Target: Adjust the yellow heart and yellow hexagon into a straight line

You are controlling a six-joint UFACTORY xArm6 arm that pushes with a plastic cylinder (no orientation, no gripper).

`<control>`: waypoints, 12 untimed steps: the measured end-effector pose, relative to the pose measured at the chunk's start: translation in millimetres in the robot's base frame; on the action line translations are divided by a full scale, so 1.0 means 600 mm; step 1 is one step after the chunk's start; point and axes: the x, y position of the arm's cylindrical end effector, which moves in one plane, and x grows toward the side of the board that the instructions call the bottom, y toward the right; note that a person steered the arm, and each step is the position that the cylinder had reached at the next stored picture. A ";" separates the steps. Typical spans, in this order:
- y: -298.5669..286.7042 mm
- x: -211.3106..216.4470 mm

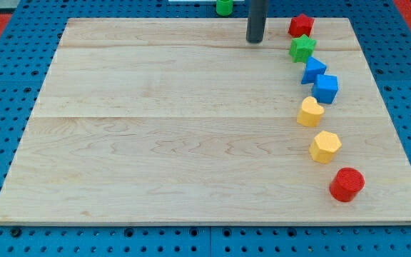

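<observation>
The yellow heart [310, 112] lies at the board's right, with the yellow hexagon [325, 146] just below and slightly right of it. The two are apart by a small gap. My tip [255, 40] is near the view's top, left of the red star [300, 26] and the green star [302, 48]. It is well above and left of both yellow blocks and touches no block.
A blue triangle-like block [312, 70] and a blue cube [326, 88] sit between the green star and the yellow heart. A red cylinder [347, 184] lies below the hexagon. A green cylinder [224, 7] stands off the board [155, 128] at the top.
</observation>
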 end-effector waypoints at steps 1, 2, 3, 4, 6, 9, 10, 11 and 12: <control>-0.007 0.157; 0.034 0.179; 0.099 0.199; 0.151 0.222; 0.048 0.219; 0.074 0.337; 0.106 0.352; 0.117 0.362; 0.129 0.382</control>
